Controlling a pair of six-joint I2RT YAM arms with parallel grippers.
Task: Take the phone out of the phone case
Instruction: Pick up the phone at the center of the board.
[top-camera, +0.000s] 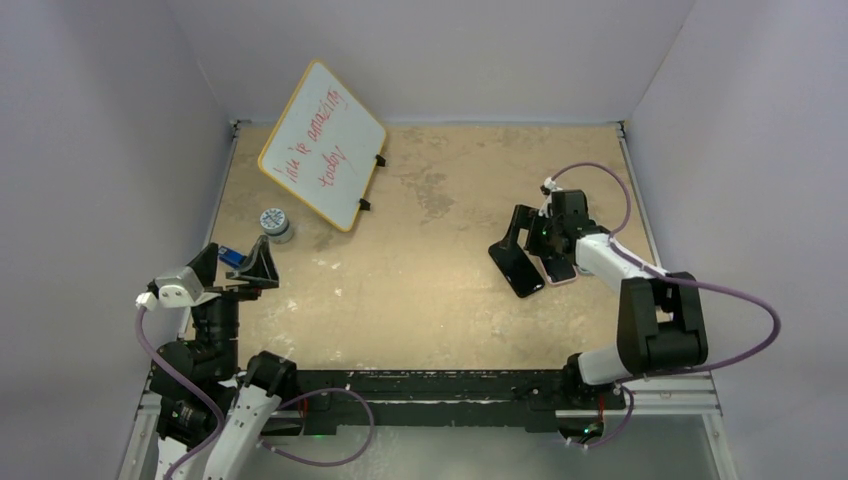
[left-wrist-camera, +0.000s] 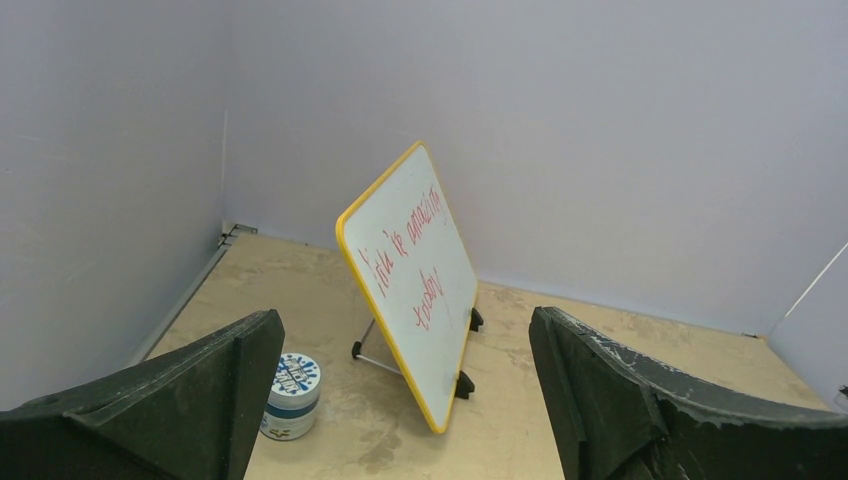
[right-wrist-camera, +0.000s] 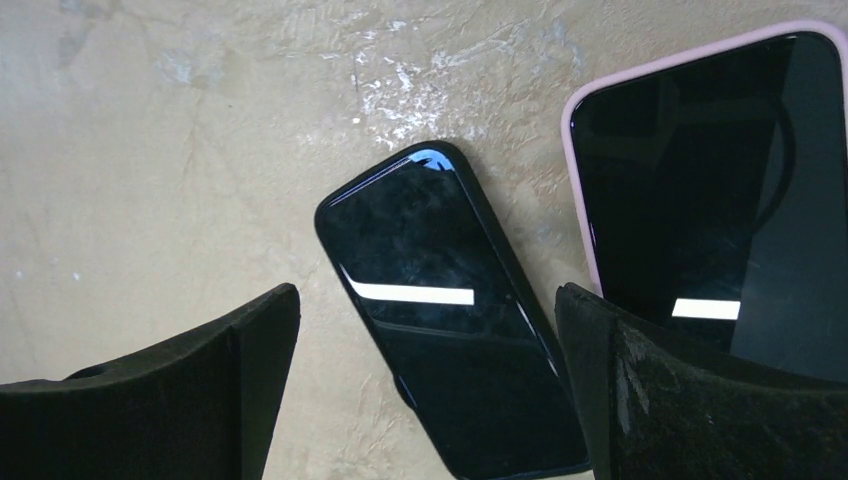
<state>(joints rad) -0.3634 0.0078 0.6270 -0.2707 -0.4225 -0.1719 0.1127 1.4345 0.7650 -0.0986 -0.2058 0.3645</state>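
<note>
From above, we saw the right gripper (top-camera: 535, 245) hanging with its jaws spread over a black phone (top-camera: 517, 268) and a pink phone case (top-camera: 558, 271). Both lay flat on the table (top-camera: 430, 310), right of centre. The left gripper (top-camera: 237, 262), also spread, sat at lower left near a jar (top-camera: 275, 223) and a whiteboard (top-camera: 322, 143).

Through the left wrist, its empty fingers (left-wrist-camera: 180, 400) framed the board.

Through the right wrist, the black phone lay between the fingers (right-wrist-camera: 200, 390). The case, with a dark screen inside, sat partly behind the right one.

Tilted yellow-framed whiteboard (left-wrist-camera: 415, 280) and small jar (left-wrist-camera: 290, 397) beyond the left end effector (left-wrist-camera: 405, 318), fingers (left-wrist-camera: 190, 400) apart
</note>
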